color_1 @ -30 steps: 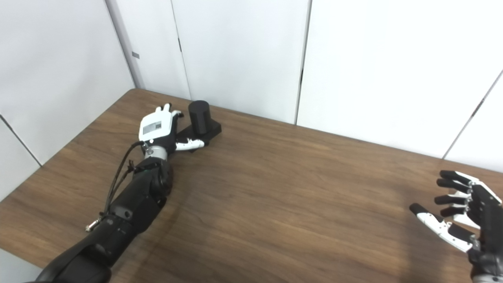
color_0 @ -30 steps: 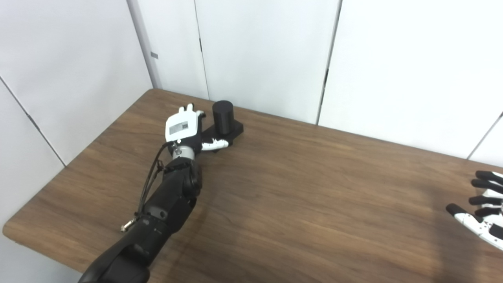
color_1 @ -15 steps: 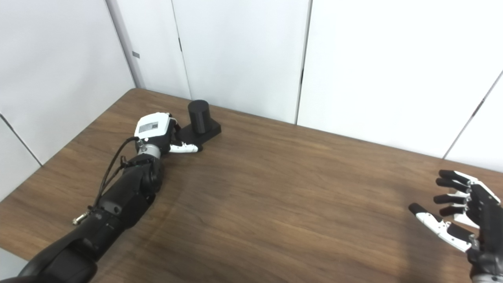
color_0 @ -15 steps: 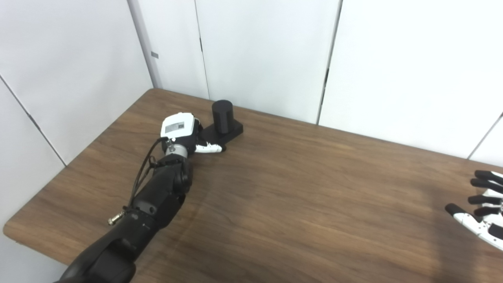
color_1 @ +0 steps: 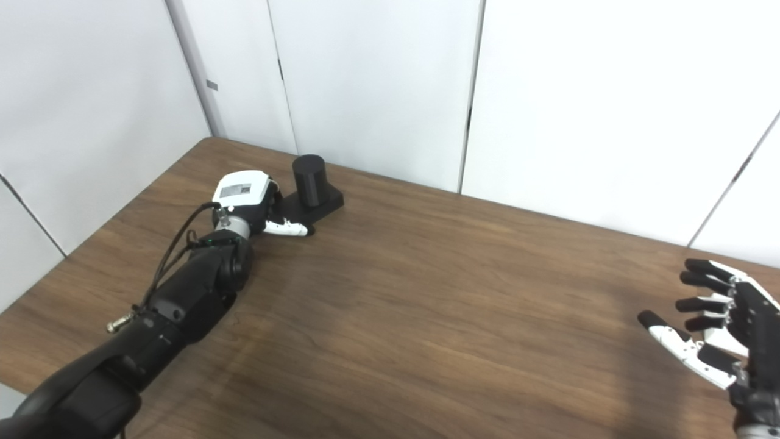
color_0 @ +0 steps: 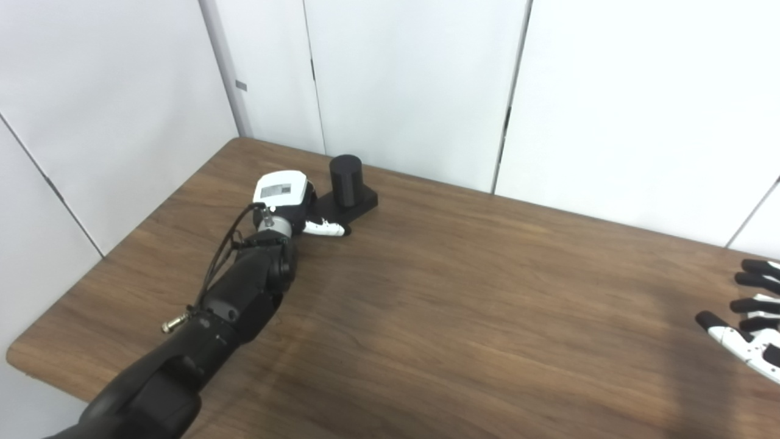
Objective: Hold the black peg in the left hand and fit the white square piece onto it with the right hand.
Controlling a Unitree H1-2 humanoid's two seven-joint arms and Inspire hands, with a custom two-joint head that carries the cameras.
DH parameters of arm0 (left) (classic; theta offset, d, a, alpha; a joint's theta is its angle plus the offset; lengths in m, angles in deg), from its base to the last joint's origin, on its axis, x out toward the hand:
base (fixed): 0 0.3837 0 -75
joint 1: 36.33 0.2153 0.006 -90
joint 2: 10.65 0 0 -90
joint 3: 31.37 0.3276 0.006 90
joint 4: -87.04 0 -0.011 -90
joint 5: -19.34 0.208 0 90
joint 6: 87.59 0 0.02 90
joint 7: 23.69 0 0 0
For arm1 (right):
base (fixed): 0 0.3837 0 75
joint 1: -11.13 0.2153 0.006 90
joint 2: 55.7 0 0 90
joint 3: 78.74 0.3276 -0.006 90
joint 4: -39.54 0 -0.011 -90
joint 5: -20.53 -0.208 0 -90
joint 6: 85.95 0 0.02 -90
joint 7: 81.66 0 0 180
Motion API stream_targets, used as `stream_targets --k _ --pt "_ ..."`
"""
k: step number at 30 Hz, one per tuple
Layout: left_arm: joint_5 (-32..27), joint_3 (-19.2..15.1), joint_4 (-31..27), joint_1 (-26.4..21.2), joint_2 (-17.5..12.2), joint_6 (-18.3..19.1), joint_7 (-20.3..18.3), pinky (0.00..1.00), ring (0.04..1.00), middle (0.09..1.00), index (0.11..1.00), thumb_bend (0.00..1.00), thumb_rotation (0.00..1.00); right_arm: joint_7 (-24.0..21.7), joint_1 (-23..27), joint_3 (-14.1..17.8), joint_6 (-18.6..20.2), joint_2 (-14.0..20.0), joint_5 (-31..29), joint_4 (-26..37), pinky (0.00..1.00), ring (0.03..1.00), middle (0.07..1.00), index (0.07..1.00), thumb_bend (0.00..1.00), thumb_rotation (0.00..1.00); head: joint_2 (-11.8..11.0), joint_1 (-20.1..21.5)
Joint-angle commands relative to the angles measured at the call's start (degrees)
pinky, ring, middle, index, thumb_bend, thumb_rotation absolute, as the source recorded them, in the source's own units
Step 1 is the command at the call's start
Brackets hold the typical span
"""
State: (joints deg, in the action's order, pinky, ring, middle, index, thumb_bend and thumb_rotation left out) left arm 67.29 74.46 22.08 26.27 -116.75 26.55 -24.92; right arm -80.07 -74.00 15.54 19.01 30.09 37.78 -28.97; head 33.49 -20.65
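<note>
Left hand (color_0: 281,196) fingers curled at base of black peg (color_0: 346,178), thumb along near side; firm grip cannot be told. Peg upright near desk (color_0: 463,305) far-left corner. Right hand (color_1: 725,329) fingers spread, holding white square piece, at desk's right edge. White panels (color_0: 414,73) behind.
</note>
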Motion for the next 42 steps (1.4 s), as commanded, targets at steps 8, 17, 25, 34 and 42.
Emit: stream_targets --k 8,17,25,34,42 --pt "-4.11 2.83 0.14 -1.44 -2.01 -9.03 -3.76 0.9 0.947 0.891 0.599 0.79 0.17 0.44 1.23 0.0 -1.04 0.37 0.92 1.84 0.44 0.547 0.677 0.685 0.5 0.0 0.21 0.35" --pt "-5.15 6.27 -2.77 -1.45 -2.62 -15.62 -6.53 0.89 0.908 0.872 0.489 0.52 0.06 0.8 1.29 0.02 -2.03 0.26 0.52 1.47 0.42 0.534 0.67 0.682 0.5 0.0 0.41 1.13" --pt "-6.52 7.61 -6.23 -1.58 -2.84 -18.89 -10.16 0.94 0.929 0.88 0.489 0.52 0.06 0.89 1.37 -0.09 -1.52 -0.04 0.73 1.74 0.43 0.542 0.678 0.69 0.5 0.0 0.74 2.25" --pt "-7.33 10.21 -9.38 -0.61 -3.62 -27.96 -12.56 0.88 0.91 0.87 0.49 0.52 0.06 1.58 1.46 -0.31 -4.07 0.08 0.72 -0.12 0.47 0.555 0.69 0.701 0.51 0.0 1.82 5.88" --pt "-13.64 12.61 -13.34 0.84 -2.36 -36.35 -19.52 0.85 0.906 0.878 0.492 0.52 0.07 1.6 1.59 0.15 -8.36 1.18 -0.72 -4.79 0.48 0.587 0.705 0.718 0.53 0.0 2.89 10.63"
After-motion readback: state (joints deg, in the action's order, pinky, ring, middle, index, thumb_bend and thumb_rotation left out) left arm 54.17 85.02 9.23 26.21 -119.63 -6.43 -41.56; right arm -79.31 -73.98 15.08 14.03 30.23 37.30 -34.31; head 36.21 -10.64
